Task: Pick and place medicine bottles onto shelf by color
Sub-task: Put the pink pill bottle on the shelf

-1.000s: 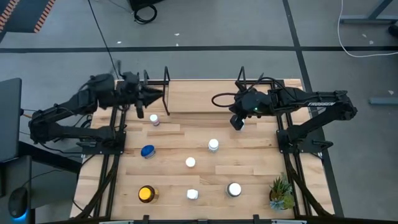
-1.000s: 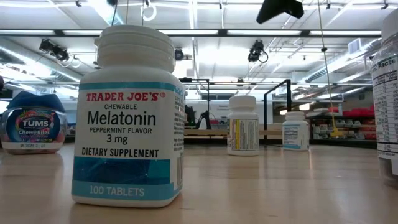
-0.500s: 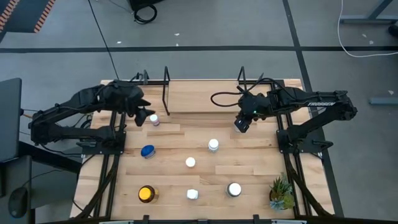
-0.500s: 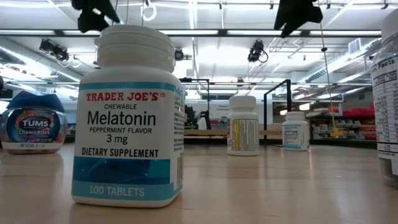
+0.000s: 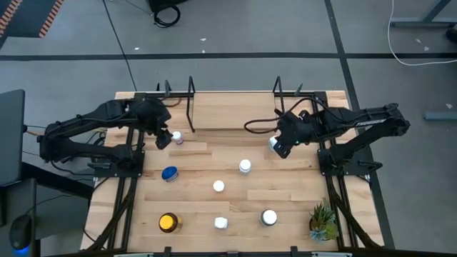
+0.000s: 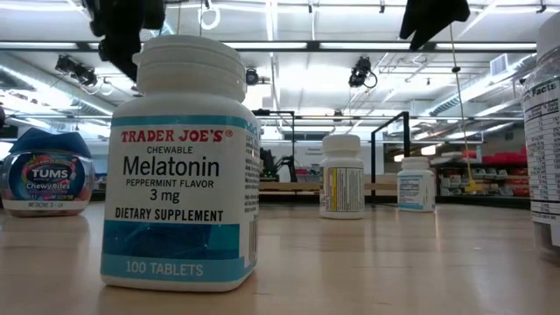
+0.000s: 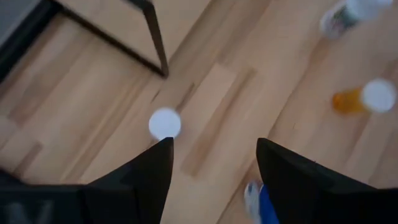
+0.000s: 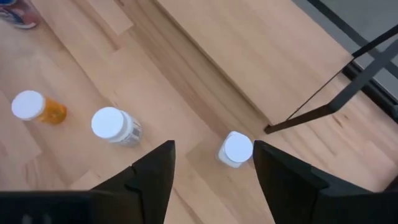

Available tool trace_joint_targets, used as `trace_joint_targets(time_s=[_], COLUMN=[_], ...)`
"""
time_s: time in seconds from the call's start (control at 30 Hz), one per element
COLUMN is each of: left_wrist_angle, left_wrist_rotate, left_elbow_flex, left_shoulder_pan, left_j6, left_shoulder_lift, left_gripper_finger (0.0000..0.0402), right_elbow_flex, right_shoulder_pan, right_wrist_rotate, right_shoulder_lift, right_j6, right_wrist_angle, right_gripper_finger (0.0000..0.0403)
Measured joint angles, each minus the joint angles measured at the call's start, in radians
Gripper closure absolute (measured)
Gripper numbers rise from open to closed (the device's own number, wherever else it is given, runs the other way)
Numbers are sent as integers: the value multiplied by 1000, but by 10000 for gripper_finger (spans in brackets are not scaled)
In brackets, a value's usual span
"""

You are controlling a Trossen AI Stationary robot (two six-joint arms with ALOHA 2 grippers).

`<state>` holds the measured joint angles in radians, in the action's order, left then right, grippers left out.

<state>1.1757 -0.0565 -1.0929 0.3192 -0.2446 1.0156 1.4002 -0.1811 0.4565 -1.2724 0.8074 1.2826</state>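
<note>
My left gripper point(image 5: 163, 137) is open and points down. It hovers beside a small white-capped bottle point(image 5: 176, 135), whose cap point(image 7: 165, 122) shows just off one fingertip in the left wrist view. My right gripper point(image 5: 280, 147) is open above another white-capped bottle point(image 8: 236, 149), which stands on the table near the shelf's right upright point(image 8: 311, 112). The light-wood shelf point(image 5: 232, 111) lies at the table's far edge. On the table stand a blue-lidded bottle point(image 5: 169, 173), a small orange bottle point(image 8: 38, 107), an amber one point(image 5: 168, 223) and more white-capped ones point(image 5: 245, 166).
A green potted plant point(image 5: 323, 221) stands at the near right corner. In the low view a Melatonin bottle point(image 6: 179, 166) fills the foreground, with a Tums bottle point(image 6: 48, 175) to its left. Both grippers hang at the top of that view: my left gripper point(image 6: 122, 31) and my right gripper point(image 6: 433, 17).
My left gripper has moved from the shelf's left uprights toward the near edge and down, tipping to point down beside the white-capped bottle. My right gripper has shifted slightly toward the near and right edges.
</note>
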Motion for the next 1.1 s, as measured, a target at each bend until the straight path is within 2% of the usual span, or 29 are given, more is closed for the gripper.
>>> trace_joint_targets(time_s=[0.1, 0.3, 0.57, 0.77, 1.1], left_wrist_angle=[40, 51, 47, 34, 15], left_wrist_rotate=[-34, -38, -37, -25, -18], left_elbow_flex=[4, 4, 4, 4, 4], left_shoulder_pan=[12, 44, 100, 145, 146], left_j6=[8, 83, 161, 182, 185], left_shoulder_lift=[60, 151, 176, 176, 176], left_gripper_finger=[149, 105, 59, 51, 51], right_elbow_flex=[0, 0, 0, 0, 0], right_shoulder_pan=[-15, -44, -86, -98, -97], right_wrist_rotate=[19, 22, 52, 87, 101], right_shoulder_lift=[0, 0, 0, 0, 0], right_j6=[28, 73, 126, 132, 110], right_wrist_angle=[5, 12, 63, 63, 63], right_gripper_finger=[178, 178, 178, 178, 178])
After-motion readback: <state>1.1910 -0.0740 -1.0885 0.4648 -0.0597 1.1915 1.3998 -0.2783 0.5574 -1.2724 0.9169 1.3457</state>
